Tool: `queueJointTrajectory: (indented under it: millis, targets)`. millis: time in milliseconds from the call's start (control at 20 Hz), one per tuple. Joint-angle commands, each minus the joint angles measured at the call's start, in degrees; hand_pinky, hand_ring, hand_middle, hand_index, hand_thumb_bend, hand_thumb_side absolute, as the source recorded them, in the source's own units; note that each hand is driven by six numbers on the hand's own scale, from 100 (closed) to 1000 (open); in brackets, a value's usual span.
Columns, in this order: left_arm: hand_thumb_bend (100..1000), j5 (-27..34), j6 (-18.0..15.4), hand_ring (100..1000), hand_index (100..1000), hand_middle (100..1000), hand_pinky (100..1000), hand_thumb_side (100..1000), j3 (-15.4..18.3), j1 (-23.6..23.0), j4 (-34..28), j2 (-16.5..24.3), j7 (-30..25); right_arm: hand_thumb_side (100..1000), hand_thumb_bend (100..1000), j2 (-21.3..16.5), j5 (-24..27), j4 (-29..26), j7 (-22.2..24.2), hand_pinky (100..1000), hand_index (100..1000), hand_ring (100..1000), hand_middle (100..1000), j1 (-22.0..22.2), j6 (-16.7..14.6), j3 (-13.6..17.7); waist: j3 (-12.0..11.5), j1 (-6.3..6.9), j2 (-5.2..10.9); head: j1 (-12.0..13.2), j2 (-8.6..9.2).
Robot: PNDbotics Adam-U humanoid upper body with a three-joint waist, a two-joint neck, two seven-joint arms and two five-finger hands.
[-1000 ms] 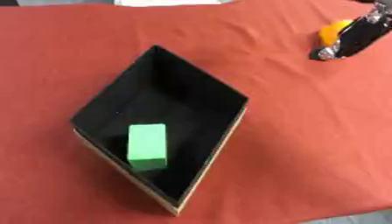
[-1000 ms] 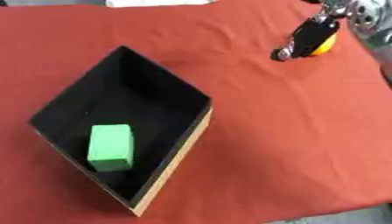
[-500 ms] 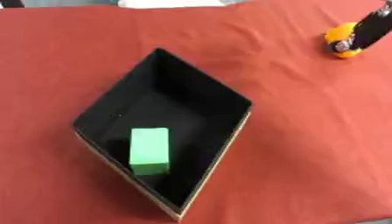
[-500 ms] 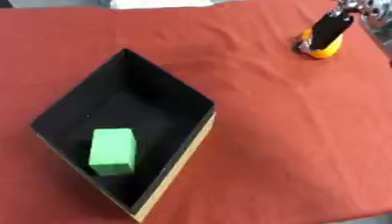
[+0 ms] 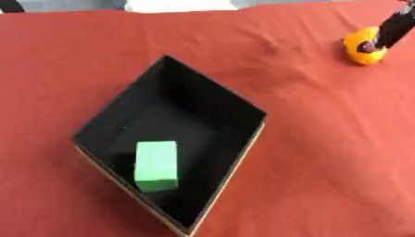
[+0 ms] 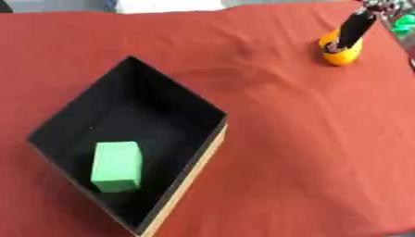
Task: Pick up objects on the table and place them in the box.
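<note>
A black open box (image 5: 212,95) with a tan outer edge sits askew on the red cloth, left of centre. A green block (image 5: 156,165) lies flat on its floor near the front corner. At the far right of the table rests a small round orange object (image 6: 339,54). My right hand (image 6: 354,28) comes in from the upper right corner, and a dark slim part of it hovers in front of the orange object. Most of that hand is cut off by the picture's edge. My left hand shows in no view.
The red tablecloth (image 5: 316,152) covers the whole table. A white thing (image 5: 180,4) lies at the far edge. In the right eye view a bit of something green (image 6: 403,24) shows at the right border, beside the hand.
My right hand has moved down and to the right, so more of the orange object shows. The box and green block have stayed put.
</note>
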State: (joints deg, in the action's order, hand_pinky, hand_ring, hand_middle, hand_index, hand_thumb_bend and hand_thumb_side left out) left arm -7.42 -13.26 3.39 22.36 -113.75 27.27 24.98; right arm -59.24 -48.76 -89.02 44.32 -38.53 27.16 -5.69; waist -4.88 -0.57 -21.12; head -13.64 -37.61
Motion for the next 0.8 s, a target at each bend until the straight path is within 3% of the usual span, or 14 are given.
queueJointTrajectory:
  millis: [50, 800]
  targets:
    - [100, -0.3, 0.1, 819, 804, 690, 528, 562, 0.4, 0.6, -0.8, 1.7, -0.1, 138, 558, -1.5, -0.3, 2.5, 5.7, 862, 902, 944, 875, -1.1, 5.5, 0.8, -0.2, -0.19, 1.14, -0.3, 1.30]
    - [100, -0.3, 0.1, 820, 804, 692, 528, 563, 0.4, 0.5, -0.8, 1.7, -0.2, 143, 555, -0.2, -1.1, 12.4, 5.9, 861, 900, 947, 884, -3.4, 5.4, 0.4, -0.4, 0.05, 1.06, -0.4, 2.03]
